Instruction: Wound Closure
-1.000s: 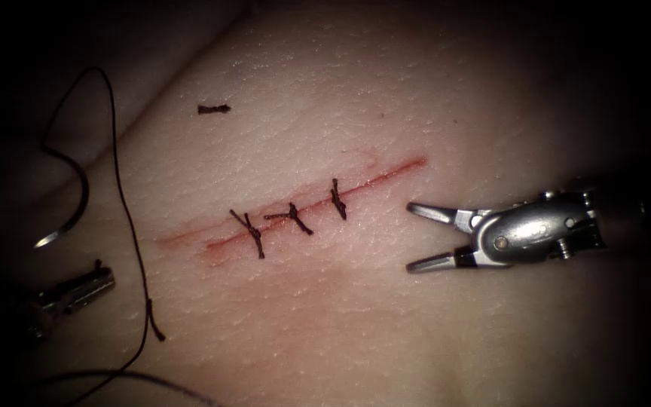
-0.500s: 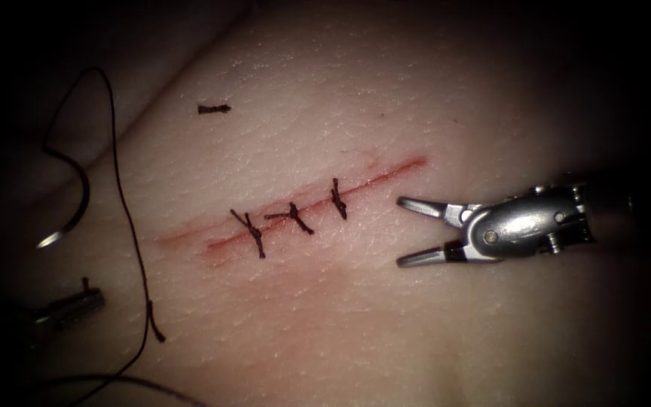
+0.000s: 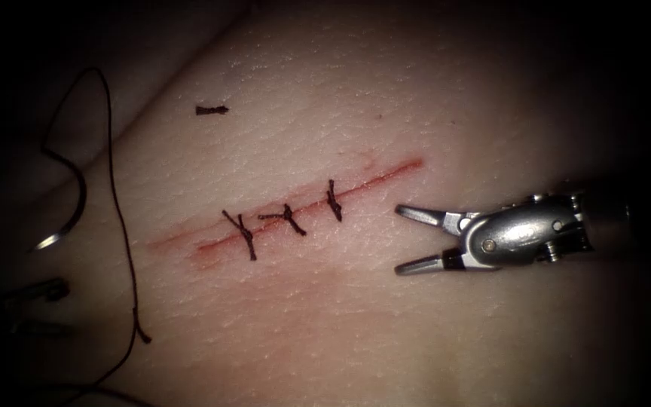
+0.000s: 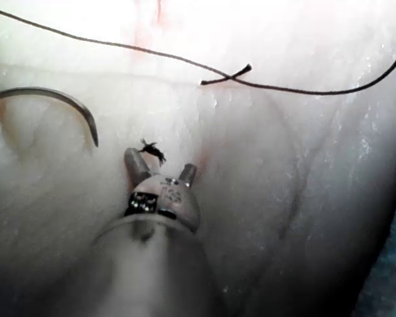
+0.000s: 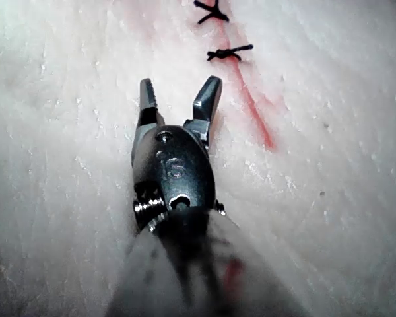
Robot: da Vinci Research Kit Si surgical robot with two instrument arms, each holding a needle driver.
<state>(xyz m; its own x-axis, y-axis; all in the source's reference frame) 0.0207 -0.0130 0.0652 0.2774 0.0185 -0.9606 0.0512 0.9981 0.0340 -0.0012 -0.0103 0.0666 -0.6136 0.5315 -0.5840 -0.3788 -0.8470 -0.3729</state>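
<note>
The tissue (image 3: pixel 386 316) carries a slanted cut (image 3: pixel 382 175) with three dark stitches (image 3: pixel 288 218) across its left and middle parts. My right tool (image 3: pixel 397 240) hovers just right of the cut's right half, jaws open and holding nothing; the right wrist view shows the same open jaws (image 5: pixel 178 96) short of the stitches (image 5: pixel 230 51). The curved needle (image 3: pixel 69 211) lies free on the tissue far left of the cut, its thread (image 3: pixel 118 211) trailing past a knot (image 3: pixel 142 334). My left tool (image 4: pixel 162 165) sits near the needle (image 4: pixel 59 98), jaws open, a thread scrap (image 4: pixel 152 151) clinging to one tip.
A cut end of thread (image 3: pixel 212 110) lies on the tissue above and left of the cut. Red fluid (image 3: pixel 212 252) stains the cut's left end. The long thread (image 4: pixel 303 90) crosses beyond my left tool (image 3: pixel 54 294), which stays low at the far left in the endoscope view.
My left tool has drawn back toward the lower left and its jaws have parted, the thread scrap clinging to one tip. The right tool has slid slightly left, jaws still open.
</note>
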